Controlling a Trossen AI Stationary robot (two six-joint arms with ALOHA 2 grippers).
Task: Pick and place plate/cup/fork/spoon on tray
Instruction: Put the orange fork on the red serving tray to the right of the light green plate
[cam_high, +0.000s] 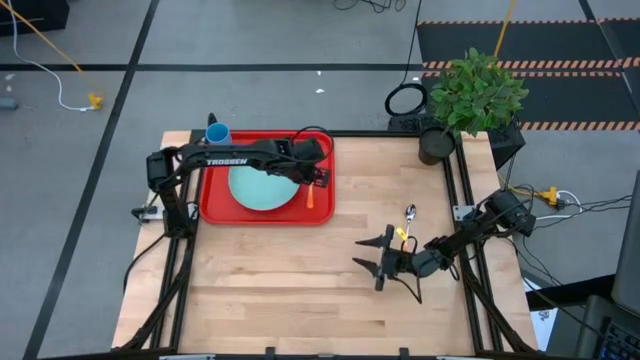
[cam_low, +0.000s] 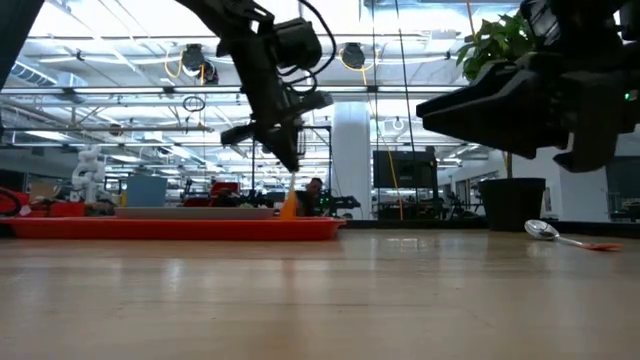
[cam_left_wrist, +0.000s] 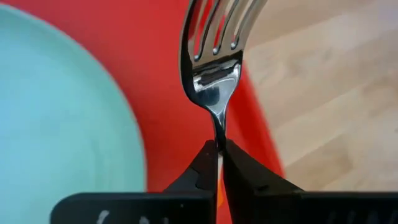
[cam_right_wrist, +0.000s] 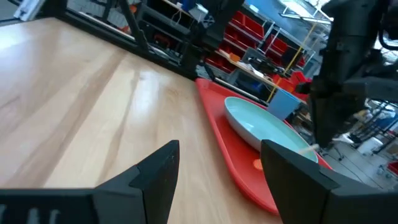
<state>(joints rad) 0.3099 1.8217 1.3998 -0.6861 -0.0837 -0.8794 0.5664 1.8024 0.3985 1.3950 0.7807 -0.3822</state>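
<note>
The red tray (cam_high: 212, 196) lies at the table's far left with the pale turquoise plate (cam_high: 262, 187) on it. The blue cup (cam_high: 217, 133) stands at the tray's far left corner. My left gripper (cam_high: 320, 178) is over the tray's right part, beside the plate, shut on the fork (cam_left_wrist: 217, 37). The fork's orange handle (cam_high: 310, 198) shows toward the near side. The spoon (cam_high: 409, 214) lies flat on the bare table at the right. My right gripper (cam_high: 377, 262) is open and empty, just near of the spoon, above the wood. My left gripper pinches the fork's thin metal neck (cam_left_wrist: 219, 134), just behind the tines, between its two fingertips (cam_left_wrist: 202, 165). The fingers slant down from the table's left. The orange handle (cam_low: 289, 206) reaches down to the tray below the fingers. Whether it rests there I cannot tell.
A potted plant (cam_high: 470, 95) stands at the table's far right corner. Bare wood (cam_high: 280, 280) stretches over the near half of the table. The tray's raised rim (cam_right_wrist: 233, 165) faces my right gripper.
</note>
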